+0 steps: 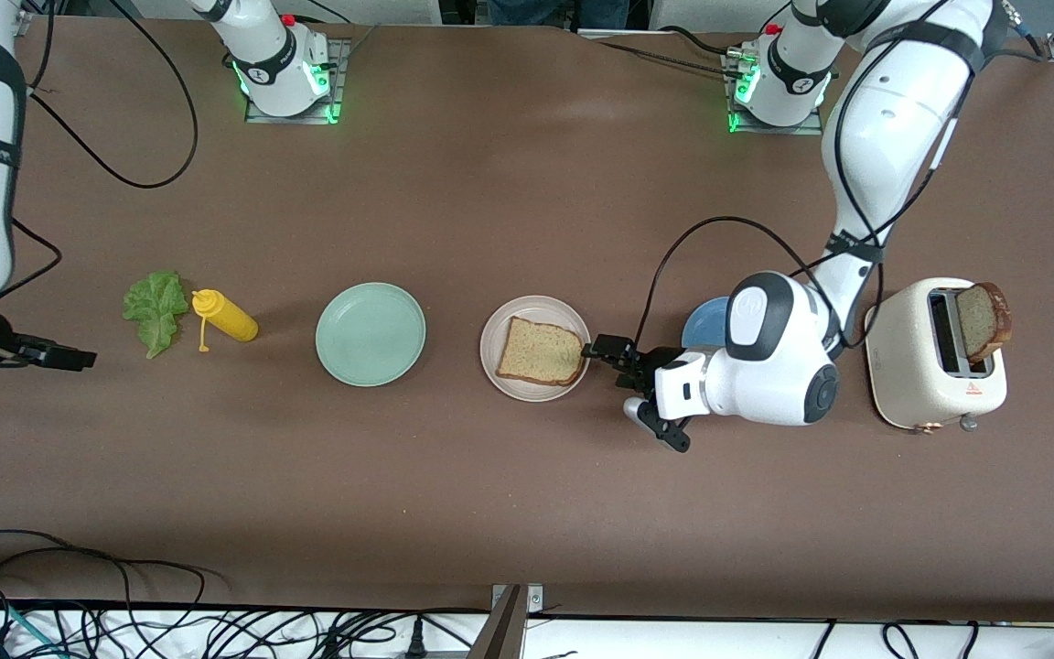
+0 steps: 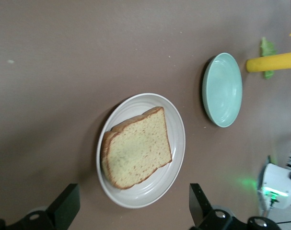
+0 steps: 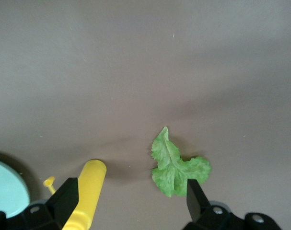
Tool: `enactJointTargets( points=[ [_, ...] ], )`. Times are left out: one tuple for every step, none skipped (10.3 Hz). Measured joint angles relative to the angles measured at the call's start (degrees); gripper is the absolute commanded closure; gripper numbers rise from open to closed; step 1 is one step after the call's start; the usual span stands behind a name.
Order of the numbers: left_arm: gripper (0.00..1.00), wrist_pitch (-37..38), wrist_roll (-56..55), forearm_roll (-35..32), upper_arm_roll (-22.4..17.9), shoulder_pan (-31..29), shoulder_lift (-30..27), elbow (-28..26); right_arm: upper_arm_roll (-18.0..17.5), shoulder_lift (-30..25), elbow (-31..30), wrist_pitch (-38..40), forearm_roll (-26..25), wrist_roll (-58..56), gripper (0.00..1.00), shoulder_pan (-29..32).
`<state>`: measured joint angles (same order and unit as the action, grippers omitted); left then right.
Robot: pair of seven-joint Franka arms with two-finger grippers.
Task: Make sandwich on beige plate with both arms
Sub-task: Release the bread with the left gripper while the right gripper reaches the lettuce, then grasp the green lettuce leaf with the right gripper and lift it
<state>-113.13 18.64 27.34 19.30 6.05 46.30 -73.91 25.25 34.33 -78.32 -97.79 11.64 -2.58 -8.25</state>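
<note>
Left tool (image 1: 626,395): open | bread slice (image 1: 541,351): square, porous | beige plate (image 1: 493,331): round, matte

The left arm (image 1: 769,352) hides most of the blue plate (image 1: 701,322).

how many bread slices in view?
2. One slice lies on the beige plate; the other slice sticks up out of the toaster. A second slot may hide more.

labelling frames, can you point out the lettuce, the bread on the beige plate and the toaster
lettuce (image 1: 155,311), front view, middle of the leaf
bread (image 1: 541,351), front view, centre of the slice's top face
toaster (image 1: 920,384), front view, cream top surface beside the slots
</note>
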Motion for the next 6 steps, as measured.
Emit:
enactJointTargets(
  points=[
    [0.0,0.9,-1.8,-3.7,0.0,0.0,-1.7,0.0,0.0,1.8,-0.5,0.0,0.0,0.0,0.0,0.0],
    [0.0,1.8,-3.9,-7.1,0.0,0.0,-3.2,0.0,-0.1,3.0,-1.2,0.0,0.0,0.0,0.0,-0.1],
    [0.0,3.0,-6.0,-10.0,-0.1,0.0,-4.8,0.0,-0.1,3.5,-2.8,0.1,0.0,0.0,0.0,-0.2],
    [0.0,4.3,-8.2,-13.1,-0.2,-0.1,-6.5,0.1,-0.1,3.6,-5.6,0.1,0.0,0.0,0.0,-0.3],
    [0.0,5.0,-10.2,-16.5,-0.4,-0.1,-8.2,0.1,-0.1,3.7,-8.6,-0.3,0.0,0.0,0.0,-0.3],
    [0.0,5.7,-11.9,-20.2,-0.7,-0.1,-10.1,0.1,0.0,3.7,-11.4,-1.2,0.0,0.0,0.0,-0.2]
  ],
)
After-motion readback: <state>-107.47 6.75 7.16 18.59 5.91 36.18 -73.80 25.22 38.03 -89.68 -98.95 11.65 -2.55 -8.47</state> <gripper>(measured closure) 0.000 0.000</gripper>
